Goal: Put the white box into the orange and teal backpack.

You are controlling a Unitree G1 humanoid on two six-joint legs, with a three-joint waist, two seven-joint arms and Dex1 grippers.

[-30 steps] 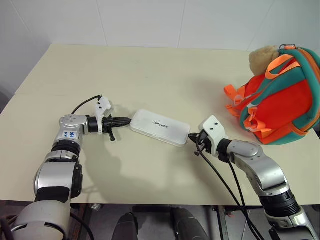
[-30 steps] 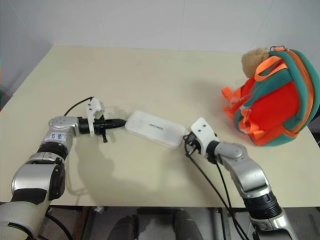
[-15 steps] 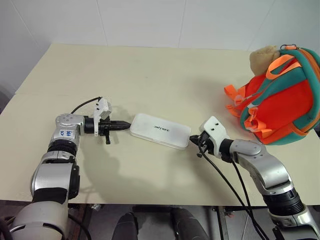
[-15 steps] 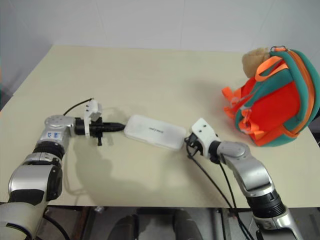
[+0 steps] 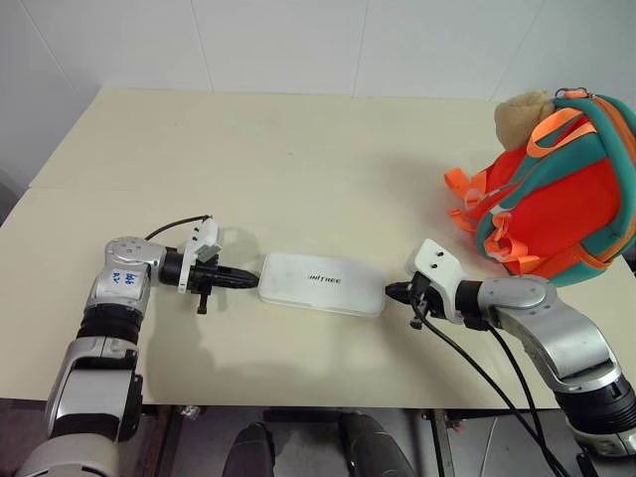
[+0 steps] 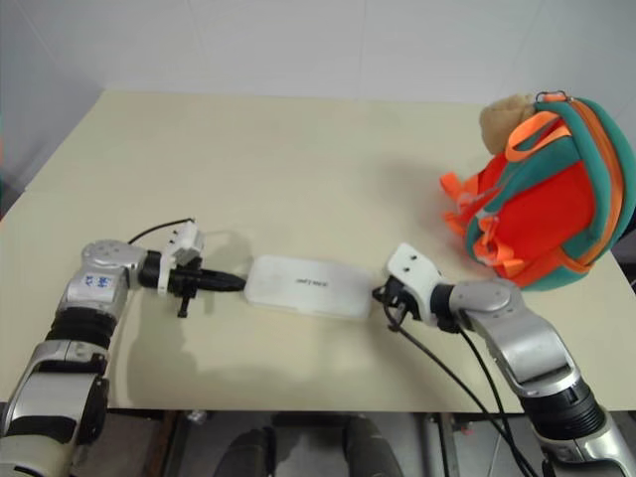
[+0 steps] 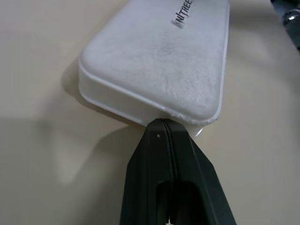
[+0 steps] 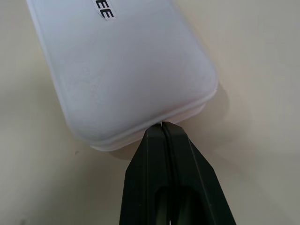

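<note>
While the white box (image 5: 322, 284) lies flat on the surface (image 5: 298, 159), long axis nine-to-three, the left claw (image 5: 248, 281) and right claw (image 5: 395, 291), both pressed together, touch its ends; the backpack (image 5: 556, 199) sits at two o'clock

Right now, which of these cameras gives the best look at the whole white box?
The left eye view: the white box lies whole on the table, lettering on top, between both arms. The right eye view shows the same. The left wrist view shows one end with some lettering; the right wrist view shows the other end.
</note>
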